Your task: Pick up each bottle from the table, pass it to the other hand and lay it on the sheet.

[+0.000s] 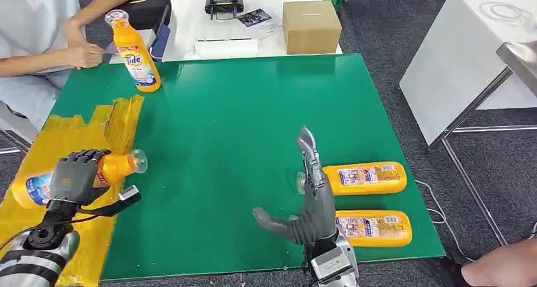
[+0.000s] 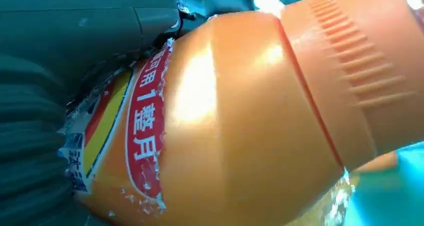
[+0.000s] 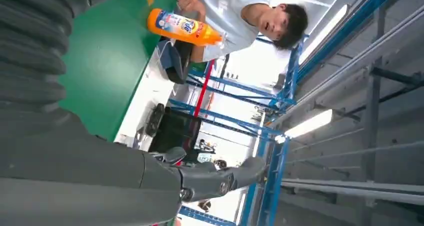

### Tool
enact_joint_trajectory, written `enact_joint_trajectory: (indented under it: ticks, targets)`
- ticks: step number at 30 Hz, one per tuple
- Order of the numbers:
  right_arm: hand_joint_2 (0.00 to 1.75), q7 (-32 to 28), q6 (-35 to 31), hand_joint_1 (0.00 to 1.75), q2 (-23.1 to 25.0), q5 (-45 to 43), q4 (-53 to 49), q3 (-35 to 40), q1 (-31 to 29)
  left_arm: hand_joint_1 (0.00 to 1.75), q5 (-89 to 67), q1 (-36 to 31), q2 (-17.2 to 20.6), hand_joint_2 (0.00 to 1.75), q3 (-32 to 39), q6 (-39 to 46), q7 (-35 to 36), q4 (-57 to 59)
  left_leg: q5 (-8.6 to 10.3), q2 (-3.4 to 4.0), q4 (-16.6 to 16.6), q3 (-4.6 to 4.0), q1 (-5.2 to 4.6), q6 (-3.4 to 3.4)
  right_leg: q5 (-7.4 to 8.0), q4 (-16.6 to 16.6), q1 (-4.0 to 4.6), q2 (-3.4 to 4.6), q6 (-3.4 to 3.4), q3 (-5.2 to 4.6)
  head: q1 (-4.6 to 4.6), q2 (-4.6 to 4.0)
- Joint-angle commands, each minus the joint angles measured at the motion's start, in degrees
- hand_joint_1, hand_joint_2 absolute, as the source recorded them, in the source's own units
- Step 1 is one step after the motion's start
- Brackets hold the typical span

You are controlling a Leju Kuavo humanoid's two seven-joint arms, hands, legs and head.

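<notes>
Bottle grasped in my left hand hangs over the yellow sheet, long axis pointing cap to three o'clock; right hand, fingers released, waits beside two lying bottles on the tabletop

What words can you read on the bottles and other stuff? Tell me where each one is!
"Tide": on the upright bottle at the table's far left corner.
"1整月": on the red label band of the held bottle in the left hand; the character before it is partly hidden.
Labels on the two lying bottles: too small to read.
Leaflet on the white table: blurred.
</notes>
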Motion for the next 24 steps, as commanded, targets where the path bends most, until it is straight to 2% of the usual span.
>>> enact_joint_trajectory:
  ticks: [1, 12, 13, 14, 21, 24]
  targets:
    - [1.75, 0.6, 1.1, 0.00, -1.3, 0.1, 2.1, -0.6, -2.8, 1.75, 3.3, -8.5, -4.9, 1.75, 4.3, -4.6, -5.9, 19.1, -0.07, -0.21, 0.0, 0.29, 0.03, 0.04, -0.11, -0.1, 0.05, -0.24, -0.04, 0.42, -0.02, 0.00]
    - [1.75, 1.2, 2.2, 0.00, -1.1, 0.7, 3.7, -0.1, -4.1, 1.75, 2.9, -8.4, -5.2, 1.75, 4.1, -6.2, -5.5, 21.1, -0.06, -0.03, -0.1, 0.25, -0.02, 0.02, -0.06, -0.1, 0.01, -0.06, -0.04, 0.32, 0.00, 0.00]
    - [1.75, 1.3, 2.3, 0.00, -1.1, 0.8, 3.8, -0.1, -4.2, 0.42, 3.1, -8.4, -5.2, 1.75, 4.1, -6.5, -5.7, 21.3, -0.09, -0.02, -0.1, 0.32, -0.01, 0.02, -0.08, -0.1, 0.03, -0.05, -0.06, 0.39, 0.00, 0.00]
    - [1.75, 1.3, 2.3, 0.00, -1.1, 0.9, 3.9, -0.1, -4.3, 0.00, 3.5, -8.2, -5.2, 1.75, 4.2, -6.4, -6.2, 21.2, -0.04, -0.03, -0.1, 0.23, -0.02, 0.02, -0.04, -0.1, 0.01, -0.05, -0.04, 0.29, 0.00, 0.00]
    - [1.75, 1.9, 3.2, 0.00, -1.4, 1.7, 4.5, -0.3, -4.9, 0.00, 4.8, -5.9, -4.8, 1.75, 4.8, -6.3, -6.9, 18.8, -0.20, 0.09, -0.1, 0.59, 0.03, 0.06, -0.13, -0.2, 0.06, 0.04, -0.05, 0.64, 0.00, 0.00]
    - [1.75, 2.0, 3.3, 0.00, -1.5, 1.8, 4.5, -0.4, -4.9, 0.00, 5.3, -5.3, -4.7, 1.75, 5.0, -6.5, -7.2, 18.1, -0.15, 0.09, -0.1, 0.50, -0.01, 0.06, -0.10, -0.1, 0.02, 0.05, -0.03, 0.54, 0.00, 0.00]
